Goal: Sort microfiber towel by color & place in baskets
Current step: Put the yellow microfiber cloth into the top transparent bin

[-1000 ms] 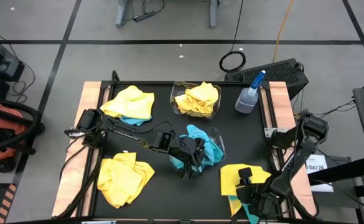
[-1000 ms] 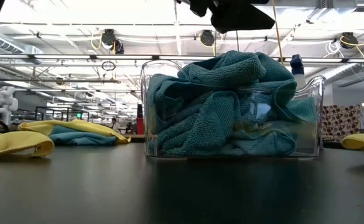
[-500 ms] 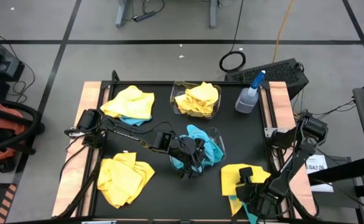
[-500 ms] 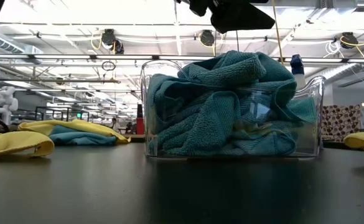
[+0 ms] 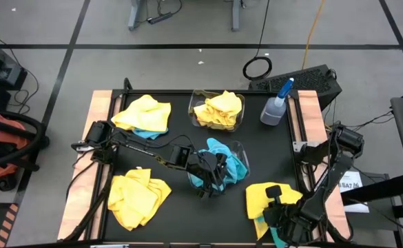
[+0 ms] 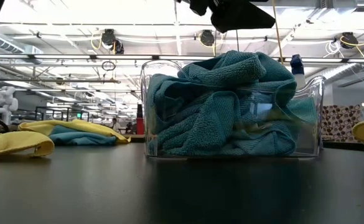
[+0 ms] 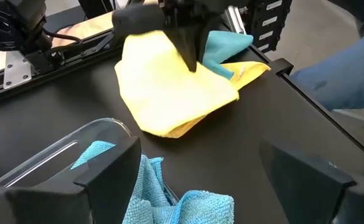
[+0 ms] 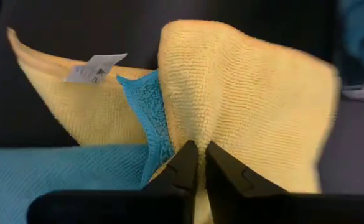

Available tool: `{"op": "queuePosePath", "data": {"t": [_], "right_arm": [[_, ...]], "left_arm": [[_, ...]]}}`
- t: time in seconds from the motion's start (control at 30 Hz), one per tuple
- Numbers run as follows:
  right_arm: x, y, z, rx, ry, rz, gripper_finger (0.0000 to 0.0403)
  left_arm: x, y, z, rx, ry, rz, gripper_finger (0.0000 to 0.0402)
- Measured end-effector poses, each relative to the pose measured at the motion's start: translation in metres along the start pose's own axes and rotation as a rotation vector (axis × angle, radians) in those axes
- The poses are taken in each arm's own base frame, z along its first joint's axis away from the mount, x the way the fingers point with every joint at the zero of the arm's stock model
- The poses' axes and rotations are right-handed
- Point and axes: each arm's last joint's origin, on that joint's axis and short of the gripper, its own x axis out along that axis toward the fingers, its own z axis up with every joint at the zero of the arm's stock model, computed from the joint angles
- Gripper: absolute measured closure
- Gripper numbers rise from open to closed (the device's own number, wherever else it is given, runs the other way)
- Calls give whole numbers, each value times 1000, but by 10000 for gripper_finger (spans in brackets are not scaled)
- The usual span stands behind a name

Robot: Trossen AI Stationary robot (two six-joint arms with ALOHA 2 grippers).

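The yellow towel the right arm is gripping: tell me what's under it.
A turquoise towel peeks out beneath the yellow towel, which the right gripper pinches with shut jaws. A second yellow layer with a white tag also shows. How far the turquoise one extends underneath is covered.

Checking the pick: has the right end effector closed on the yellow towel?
Shut on it. The right end effector has its tips pinched together into the yellow towel, whose fold rises between them.

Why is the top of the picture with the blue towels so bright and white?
In the low view, ceiling lights behind the tub glare straight into the camera, washing out the top; the blue towels stay sharp. In the right wrist view, the yellow towel blurs at its edge.
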Motion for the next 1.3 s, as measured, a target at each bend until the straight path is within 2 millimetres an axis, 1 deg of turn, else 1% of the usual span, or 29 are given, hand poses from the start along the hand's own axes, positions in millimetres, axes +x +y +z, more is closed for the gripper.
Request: {"op": "queuePosePath", "data": {"t": [0.13, 0.27, 0.43, 0.53, 0.67, 0.8, 0.87, 0.93, 1.0, 1.07, 1.13, 1.3], "right_arm": [[-26, -5, 10, -9, -6, -17, 398], [-55, -13, 22, -15, -72, -44, 398], [-100, -23, 37, -34, -185, -36, 400], [-130, -29, 43, -44, -252, 22, 401], [-169, -42, 42, -18, -342, 138, 402], [-188, -52, 31, 29, -381, 205, 401], [-194, -55, 27, 52, -396, 228, 397], [-196, -56, 23, 87, -399, 227, 392], [-192, -59, 18, 124, -371, 210, 382], [-183, -62, 12, 169, -338, 189, 362], [-172, -61, 6, 201, -305, 163, 328], [-146, -63, -10, 283, -235, 102, 217]], "left_arm": [[0, 0, 1, 2, -9, 9, 68], [0, 1, 1, 2, -12, 10, 68], [0, 1, 1, 2, -9, 13, 68], [0, 1, 1, 0, -6, 17, 68], [0, 1, 0, 0, -2, 17, 68], [0, 1, 0, 0, 0, 17, 68], [0, 1, 0, 0, 0, 17, 68], [0, 1, 0, 0, 0, 17, 68], [0, 1, 0, 0, 0, 17, 68], [0, 1, 0, 0, 1, 17, 68], [0, 1, 0, 0, 1, 17, 68], [0, -1, 1, 1, 1, 13, 68]]}}
